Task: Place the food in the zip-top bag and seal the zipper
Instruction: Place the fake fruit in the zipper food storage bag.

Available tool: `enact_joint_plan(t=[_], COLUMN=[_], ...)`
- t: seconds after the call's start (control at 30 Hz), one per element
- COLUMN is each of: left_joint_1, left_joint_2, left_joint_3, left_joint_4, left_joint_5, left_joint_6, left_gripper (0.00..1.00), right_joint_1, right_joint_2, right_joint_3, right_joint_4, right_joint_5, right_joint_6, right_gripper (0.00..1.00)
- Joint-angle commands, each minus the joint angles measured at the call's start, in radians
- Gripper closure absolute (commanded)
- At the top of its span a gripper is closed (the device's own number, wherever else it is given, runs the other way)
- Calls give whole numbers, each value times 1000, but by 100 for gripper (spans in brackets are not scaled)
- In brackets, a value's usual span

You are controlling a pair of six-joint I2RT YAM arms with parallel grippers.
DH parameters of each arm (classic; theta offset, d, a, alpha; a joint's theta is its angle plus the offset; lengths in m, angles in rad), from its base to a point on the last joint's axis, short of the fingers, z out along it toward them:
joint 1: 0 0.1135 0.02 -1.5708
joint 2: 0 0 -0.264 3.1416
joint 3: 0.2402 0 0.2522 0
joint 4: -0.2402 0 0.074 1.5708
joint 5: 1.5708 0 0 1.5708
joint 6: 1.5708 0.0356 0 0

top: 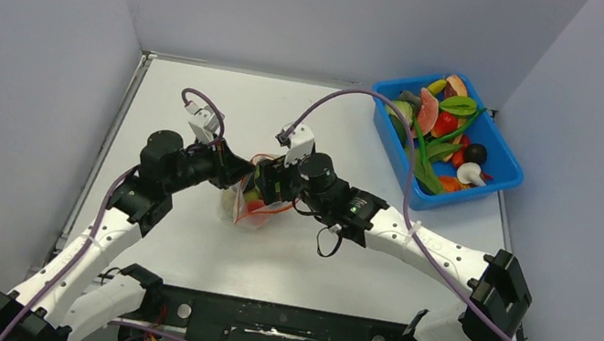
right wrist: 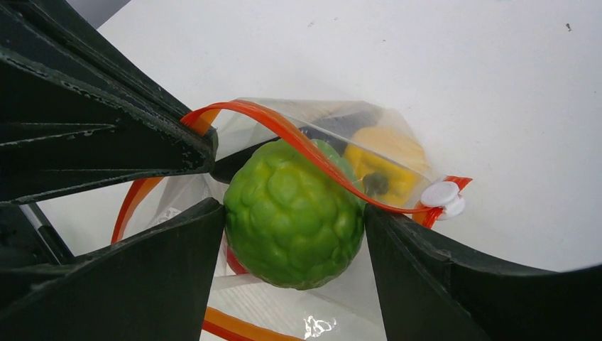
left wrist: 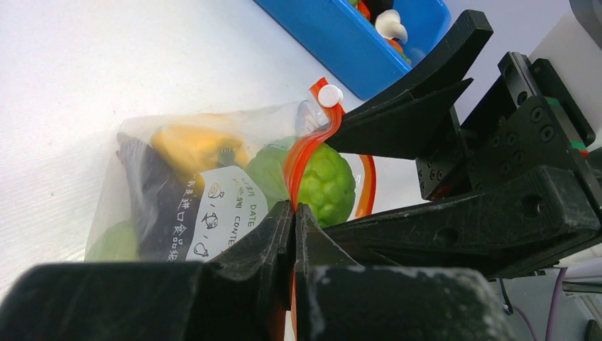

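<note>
Bag sits just ahead of left gripper, which pinches zipper tight (keep it taut). Right gripper is releasing fruit between its jaws, partway into mouth. Spread wide, then back straight out, clear of zipper.

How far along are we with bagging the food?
Done: a yellow pepper and a dark piece already sit in the zip-top bag. In hand: the left end effector pinches the zipper strip, and the right end effector is releasing the green round fruit at the open mouth. Left: finish releasing it inside, then seal the zipper.
</note>
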Motion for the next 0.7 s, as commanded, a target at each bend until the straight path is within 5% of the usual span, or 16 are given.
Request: enact_joint_plan(t=[0.0,0.27,0.67], left_joint_1=[0,0,-1], left_joint_2=[-23,-18,-29], left_joint_3=[7,16,9], left_joint_4=[68,63,78], left_joint_5=[4,12,93], left_joint_6=[-3,21,73], left_gripper=[100,100,100], right_joint_1=[8,10,5], right_joint_2=[-15,-52,-175], right_joint_3=[50,48,70], right_joint_4=[11,2,-210], right_joint_5=[15,-8,-137], right_joint_6=[-25,-41,-298], right_gripper=[26,24,29])
